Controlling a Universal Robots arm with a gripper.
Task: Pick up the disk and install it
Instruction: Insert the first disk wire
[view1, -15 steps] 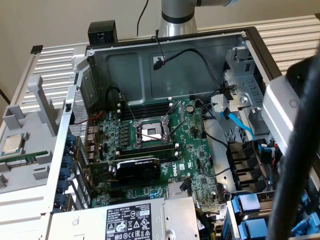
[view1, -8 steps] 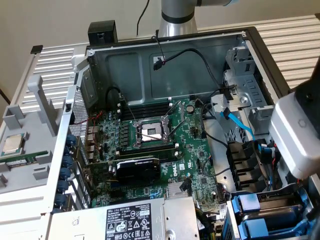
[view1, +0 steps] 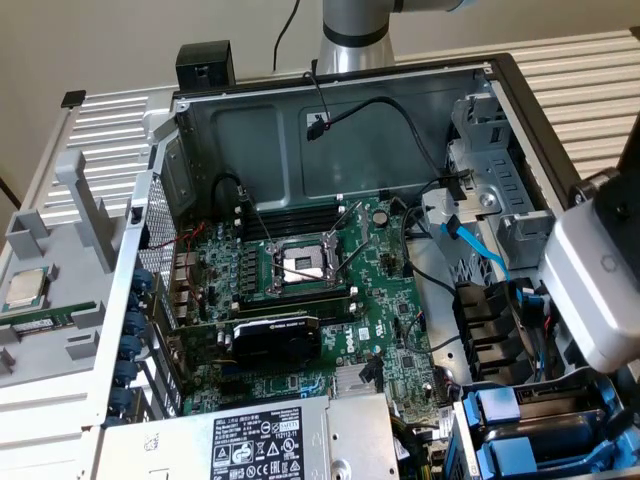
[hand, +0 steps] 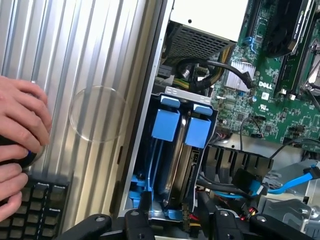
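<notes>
Pale grey robot arm (view1: 592, 290) angled over the metal drive bay (hand: 175, 92), end effector (hand: 173, 216) just above the silver-grey metal disk (hand: 176, 165) in its blue plastic carrier, on edge inside that bay, grip state cannot be told, silver case wall (hand: 145, 125) tight on one side, black cables (hand: 220, 185) crowding the other.

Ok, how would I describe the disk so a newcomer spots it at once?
Start at the open grey metal computer case and find the corner drive bay beside the large grey box with the warning label. The disk is the silver-grey metal slab standing on edge there, flanked by two bright blue plastic tabs, unlike the green circuit board alongside.
</notes>
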